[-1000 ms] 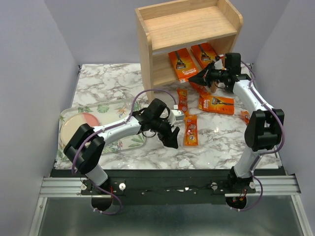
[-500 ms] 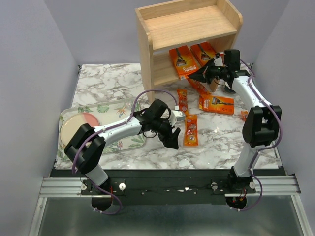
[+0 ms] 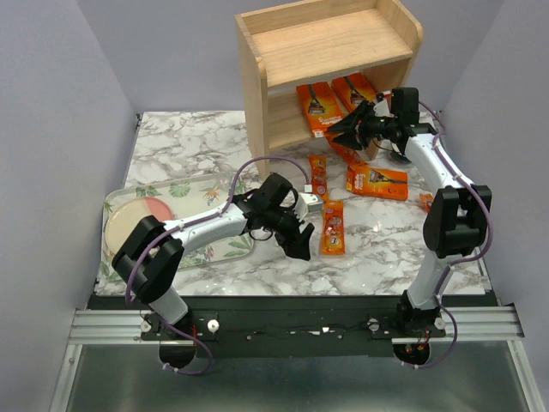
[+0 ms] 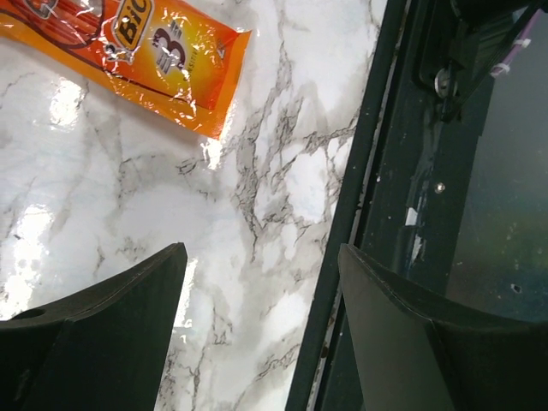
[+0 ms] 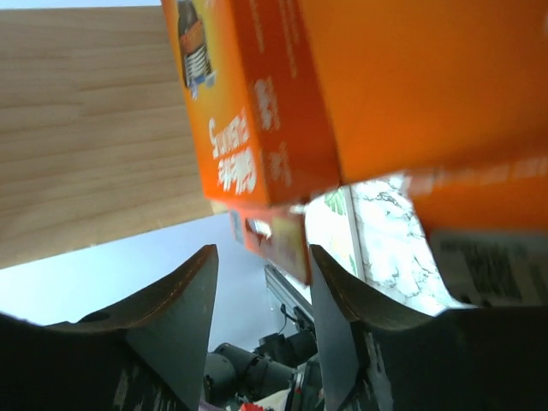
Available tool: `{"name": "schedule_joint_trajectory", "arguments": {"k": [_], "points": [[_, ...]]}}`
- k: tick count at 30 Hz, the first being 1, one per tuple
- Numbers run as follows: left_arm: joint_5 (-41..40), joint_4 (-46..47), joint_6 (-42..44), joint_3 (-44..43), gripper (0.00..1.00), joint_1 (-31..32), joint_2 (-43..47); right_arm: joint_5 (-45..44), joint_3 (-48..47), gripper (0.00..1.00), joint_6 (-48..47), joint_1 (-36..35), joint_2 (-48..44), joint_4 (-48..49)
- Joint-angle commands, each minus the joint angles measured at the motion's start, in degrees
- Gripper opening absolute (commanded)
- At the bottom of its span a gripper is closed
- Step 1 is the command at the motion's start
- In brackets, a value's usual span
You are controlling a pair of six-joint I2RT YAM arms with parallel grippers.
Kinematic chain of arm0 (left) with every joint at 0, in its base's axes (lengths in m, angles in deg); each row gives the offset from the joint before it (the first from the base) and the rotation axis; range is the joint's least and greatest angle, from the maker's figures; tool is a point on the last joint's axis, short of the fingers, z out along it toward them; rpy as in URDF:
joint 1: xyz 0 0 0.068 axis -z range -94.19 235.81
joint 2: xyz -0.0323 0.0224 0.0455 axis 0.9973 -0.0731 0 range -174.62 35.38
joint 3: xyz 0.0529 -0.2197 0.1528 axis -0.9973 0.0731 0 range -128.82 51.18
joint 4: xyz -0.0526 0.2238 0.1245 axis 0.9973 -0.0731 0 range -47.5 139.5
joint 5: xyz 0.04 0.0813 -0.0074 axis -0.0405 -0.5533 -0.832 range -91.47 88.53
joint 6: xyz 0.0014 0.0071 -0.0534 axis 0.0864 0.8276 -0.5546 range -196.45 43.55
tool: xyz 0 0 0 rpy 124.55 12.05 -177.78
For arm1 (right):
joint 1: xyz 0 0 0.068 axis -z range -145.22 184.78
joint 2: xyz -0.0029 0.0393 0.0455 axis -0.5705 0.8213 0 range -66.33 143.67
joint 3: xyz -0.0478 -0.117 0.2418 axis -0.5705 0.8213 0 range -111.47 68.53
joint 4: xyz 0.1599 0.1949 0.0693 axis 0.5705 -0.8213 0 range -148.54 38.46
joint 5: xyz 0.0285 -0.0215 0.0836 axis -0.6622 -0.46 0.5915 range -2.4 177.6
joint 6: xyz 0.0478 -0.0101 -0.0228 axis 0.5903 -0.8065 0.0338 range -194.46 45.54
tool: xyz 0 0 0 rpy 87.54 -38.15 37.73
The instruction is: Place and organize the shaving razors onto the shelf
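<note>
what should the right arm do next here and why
Probably draw the right claw straight back out of the shelf: its jaws stand apart with nothing between them, and the orange razor packs lie on the lower tier in front of it. The wide pack on the marble waits nearby.

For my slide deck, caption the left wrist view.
Open left gripper hovers over white marble tabletop, near a bright-orange narrow razor blister pack.
</note>
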Motion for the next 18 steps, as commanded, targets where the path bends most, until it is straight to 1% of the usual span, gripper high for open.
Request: {"name": "schedule_joint_trajectory", "arguments": {"k": [1,3,6,7,8,10,11,12,13,15,16,18], "points": [[-6.2,-2.2,4.9,-0.6,0.80,0.4,3.2,-2.3,2.1,0.58,-3.5,0.6,-7.2,-2.4],[-9.6,-2.9,6.4,-0.5,0.79,0.4,4.7,-3.0,3.0,0.59,-5.5,1.4,-10.4,-4.1],[-15.6,-5.7,11.1,-1.2,0.75,0.3,7.7,-6.0,3.6,0.60,-13.7,4.0,-13.8,-10.8],[-17.2,-6.4,11.9,-1.3,0.72,0.1,9.7,-7.1,3.7,0.60,-18.7,4.6,-16.0,-13.9],[-20.0,-6.6,12.6,-1.4,0.71,-0.4,10.7,-10.1,3.2,0.60,-21.3,6.1,-16.9,-15.5],[-21.7,-6.3,13.1,-1.2,0.69,-1.2,13.8,-15.6,2.9,0.60,-25.8,8.9,-18.7,-18.3],[-22.6,-6.0,12.8,-0.8,0.68,-1.6,14.9,-18.6,4.2,0.60,-26.8,9.9,-20.3,-17.6],[-24.2,-5.7,12.5,-0.5,0.67,-2.3,15.8,-19.0,4.7,0.60,-28.1,11.5,-21.1,-16.4],[-24.6,-4.9,12.3,-0.2,0.66,-2.9,17.7,-19.6,5.0,0.60,-31.4,11.9,-21.5,-13.8],[-27.1,-3.4,10.8,0.7,0.65,-4.5,19.7,-22.3,7.0,0.60,-34.6,12.1,-23.5,-9.7],[-28.0,-1.2,10.1,1.2,0.64,-5.3,21.6,-22.4,8.3,0.61,-37.2,12.1,-24.2,-2.8],[-30.0,1.4,7.4,2.5,0.63,-6.9,23.1,-22.5,9.9,0.61,-38.7,12.1,-24.7,2.7]]}}
